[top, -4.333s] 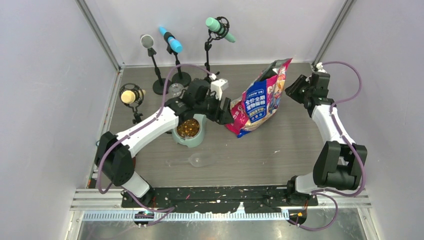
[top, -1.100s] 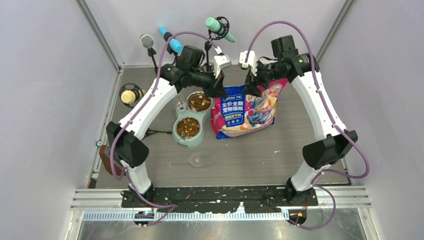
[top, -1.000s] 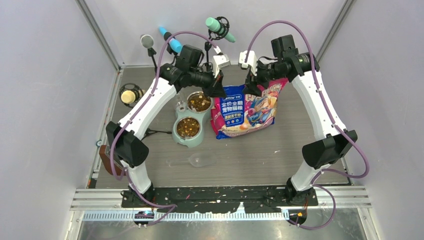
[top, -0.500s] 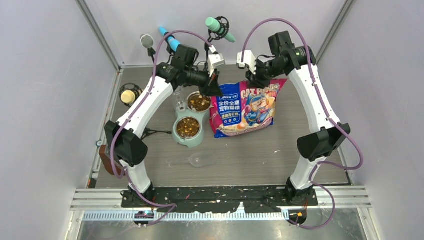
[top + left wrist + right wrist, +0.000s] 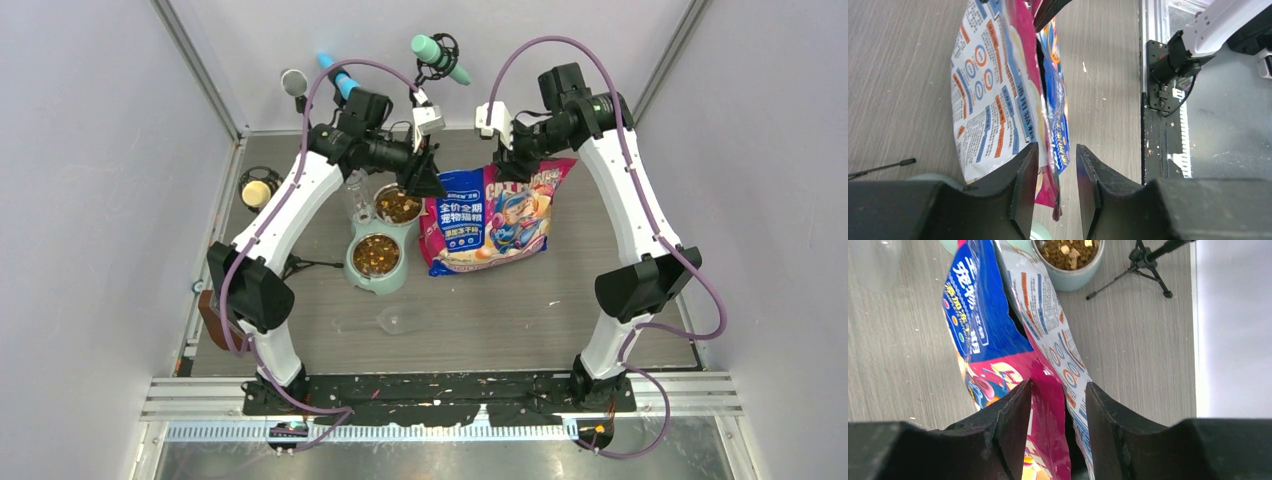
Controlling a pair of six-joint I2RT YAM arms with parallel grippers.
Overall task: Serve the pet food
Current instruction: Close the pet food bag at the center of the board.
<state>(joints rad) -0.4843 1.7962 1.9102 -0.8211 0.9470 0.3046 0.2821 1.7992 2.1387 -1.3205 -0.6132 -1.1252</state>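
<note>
The pink, white and blue pet food bag (image 5: 490,215) stands on the table just right of the mint-green feeder (image 5: 352,272). Brown kibble lies in the near bowl (image 5: 376,256) and the far bowl (image 5: 399,206). My left gripper (image 5: 425,183) is at the bag's top left corner. In the left wrist view (image 5: 1057,150) its jaws are apart, with the bag's edge (image 5: 993,100) between them and a gap beside it. My right gripper (image 5: 506,165) is at the middle of the top edge. In the right wrist view (image 5: 1059,387) its jaws are apart around the open bag mouth (image 5: 983,325).
A clear plastic scoop (image 5: 400,320) lies in front of the feeder. Several microphones on stands line the back (image 5: 345,85) and the left (image 5: 262,190). One stand also shows in the right wrist view (image 5: 1148,260). Walls close in on both sides.
Both arms have risen to the bag's top and brought the bag left, beside the feeder. Over the last second the bag has hardly moved and the left gripper has shifted slightly left.
</note>
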